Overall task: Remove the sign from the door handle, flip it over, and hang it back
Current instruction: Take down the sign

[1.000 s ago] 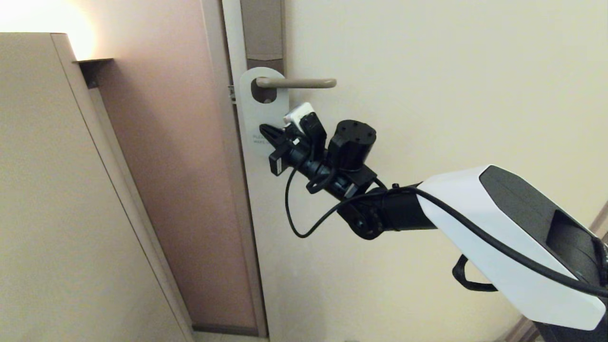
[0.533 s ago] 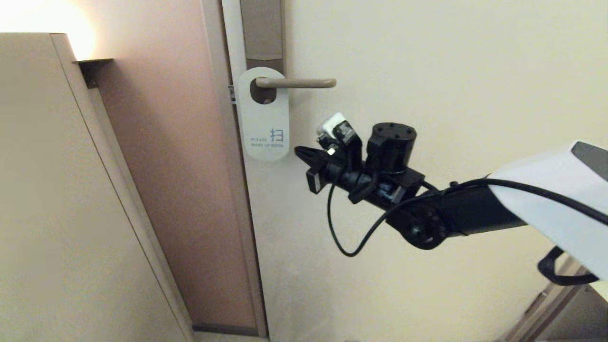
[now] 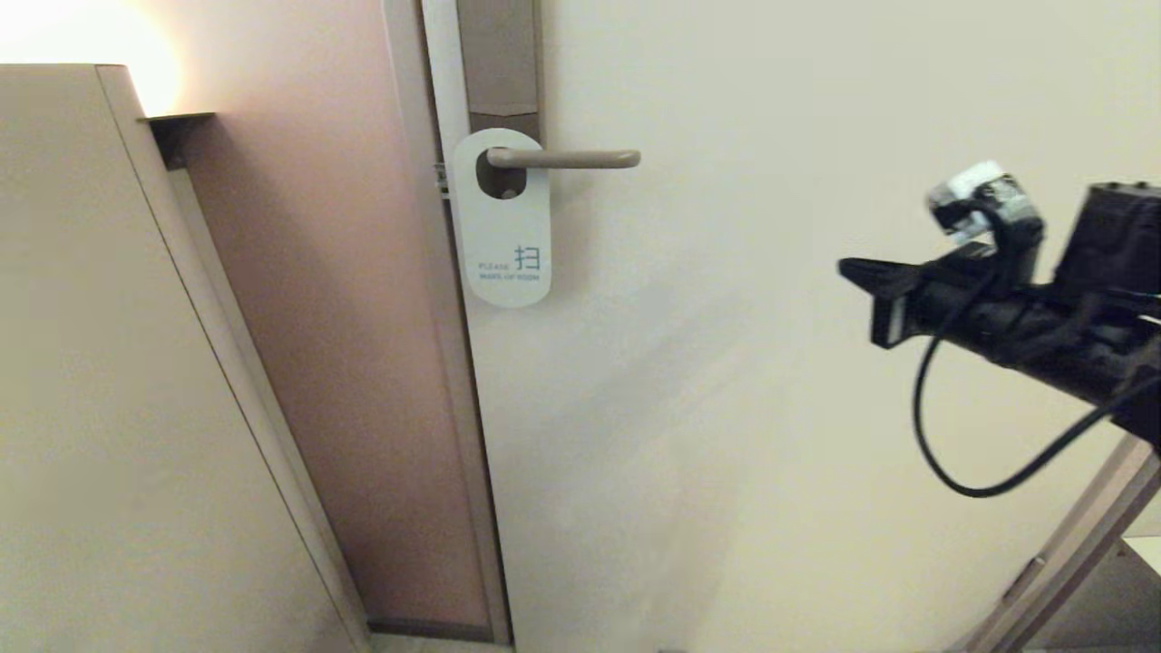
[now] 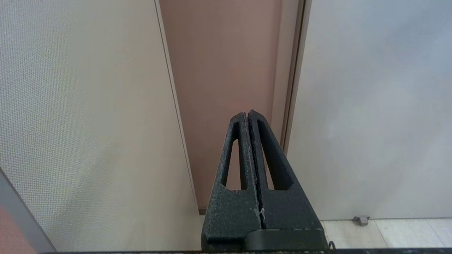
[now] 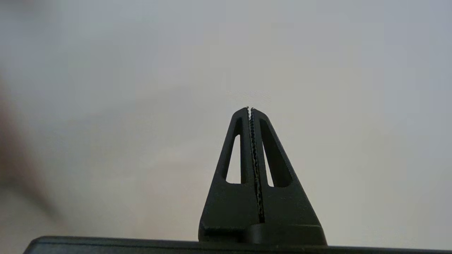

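Where the cream-white door (image 3: 771,408) meets its frame, one flat white rounded-oblong sign (image 3: 504,231) hangs by its oval hole from one slim beige-grey metal lever door handle (image 3: 562,159), which projects level from one tall grey-brown rectangular lock plate (image 3: 497,59). The sign's white face is outward, with blue lettering and one blue character near its lower end; its body lies flat against the door edge, below the handle.

One right end effector (image 3: 848,268), black, appears at the right edge of the head view, well apart from the sign and the handle, its tip pointing toward them. In the right wrist view its two fingers (image 5: 250,110) are pressed together with nothing between them, facing bare door surface.

One left end effector (image 4: 248,114), seen only in the left wrist view, is parked low; its two fingers are likewise together and empty, pointing at a pink-brown wall panel (image 4: 226,70) between a textured beige partition (image 4: 81,123) and the door.
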{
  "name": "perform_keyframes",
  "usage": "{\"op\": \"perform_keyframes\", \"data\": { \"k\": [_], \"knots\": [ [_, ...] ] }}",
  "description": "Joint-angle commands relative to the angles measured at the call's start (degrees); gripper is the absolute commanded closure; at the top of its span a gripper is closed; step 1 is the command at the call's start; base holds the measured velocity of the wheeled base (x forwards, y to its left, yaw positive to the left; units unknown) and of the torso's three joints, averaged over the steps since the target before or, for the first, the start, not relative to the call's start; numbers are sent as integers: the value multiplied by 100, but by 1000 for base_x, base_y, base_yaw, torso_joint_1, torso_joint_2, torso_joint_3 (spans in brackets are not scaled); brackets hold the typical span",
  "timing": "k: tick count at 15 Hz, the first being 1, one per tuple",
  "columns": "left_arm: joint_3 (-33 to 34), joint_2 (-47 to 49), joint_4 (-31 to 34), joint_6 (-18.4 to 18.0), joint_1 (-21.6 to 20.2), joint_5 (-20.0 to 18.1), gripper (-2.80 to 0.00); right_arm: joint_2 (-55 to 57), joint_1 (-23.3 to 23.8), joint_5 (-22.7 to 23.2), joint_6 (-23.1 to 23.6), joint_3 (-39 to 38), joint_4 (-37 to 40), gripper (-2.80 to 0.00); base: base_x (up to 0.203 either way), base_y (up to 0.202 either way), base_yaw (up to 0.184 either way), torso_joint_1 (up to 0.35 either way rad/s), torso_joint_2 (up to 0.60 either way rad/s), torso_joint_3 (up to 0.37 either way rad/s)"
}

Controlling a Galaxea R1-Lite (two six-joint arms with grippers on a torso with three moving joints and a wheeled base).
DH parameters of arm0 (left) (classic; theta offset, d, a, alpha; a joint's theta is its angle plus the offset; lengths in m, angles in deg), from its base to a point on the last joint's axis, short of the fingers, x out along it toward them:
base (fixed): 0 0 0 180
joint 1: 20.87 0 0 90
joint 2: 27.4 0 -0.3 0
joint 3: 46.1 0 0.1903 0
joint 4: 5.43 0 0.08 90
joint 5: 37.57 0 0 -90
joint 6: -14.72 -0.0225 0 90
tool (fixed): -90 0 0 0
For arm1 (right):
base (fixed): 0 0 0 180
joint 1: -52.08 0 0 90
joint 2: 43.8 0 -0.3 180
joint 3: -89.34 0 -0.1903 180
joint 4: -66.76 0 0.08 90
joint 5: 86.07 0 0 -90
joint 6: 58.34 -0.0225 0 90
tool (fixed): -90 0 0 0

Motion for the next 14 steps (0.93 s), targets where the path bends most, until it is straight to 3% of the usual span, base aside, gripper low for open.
{"op": "perform_keyframes", "data": {
  "k": [1,4,10,14],
  "knots": [
    [1,7,0,3,-2,1,0,-1200,697,24,0,-640,1,0,0,0,0,0,0,0],
    [1,7,0,3,4,4,0,-2666,1311,71,-155,-1927,67,0,0,0,0,0,0,0],
    [1,7,0,3,-2,1,0,-5406,1544,32,-589,-4545,223,0,0,0,0,0,0,0],
    [1,7,0,3,-2,1,0,-6845,1483,-75,-1064,-4742,1967,0,0,0,0,0,0,0]
  ]
}}
